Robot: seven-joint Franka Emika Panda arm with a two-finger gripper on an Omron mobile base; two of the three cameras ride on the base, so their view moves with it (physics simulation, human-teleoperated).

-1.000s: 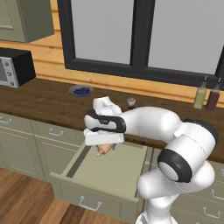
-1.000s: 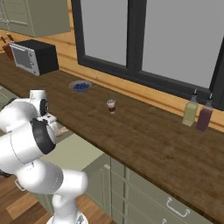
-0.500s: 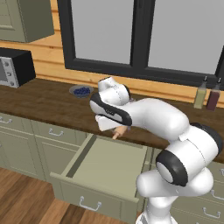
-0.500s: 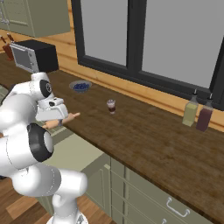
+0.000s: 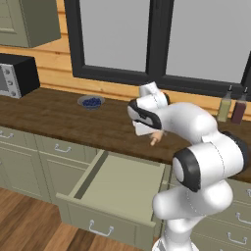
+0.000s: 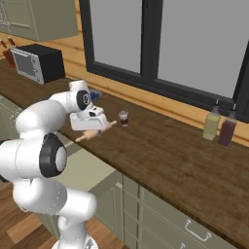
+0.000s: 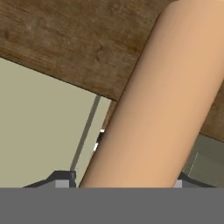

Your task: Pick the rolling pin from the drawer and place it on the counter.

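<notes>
My gripper [image 5: 152, 134] is shut on the tan rolling pin [image 6: 93, 133] and holds it in the air just above the front edge of the dark brown counter [image 6: 170, 155]. The pin lies roughly level, with one handle end [image 6: 113, 124] pointing toward the window. Up close in the hand view, the rolling pin [image 7: 162, 100] runs diagonally across the counter [image 7: 65, 30] and the drawer's pale green inside [image 7: 39, 122]. Below the hand, the drawer [image 5: 117, 186] stands pulled out, and nothing lies on the part of its floor that shows.
A black microwave [image 5: 14, 76] stands at the counter's left end. A small blue bowl [image 5: 90, 102] sits near the wall, and a small glass [image 6: 123, 117] just beyond the pin. Two bottles [image 6: 211, 124] stand at the far right under the window.
The arm has lifted the rolling pin up out of the drawer and carried it back over the counter's front edge. The drawer has stayed open.
</notes>
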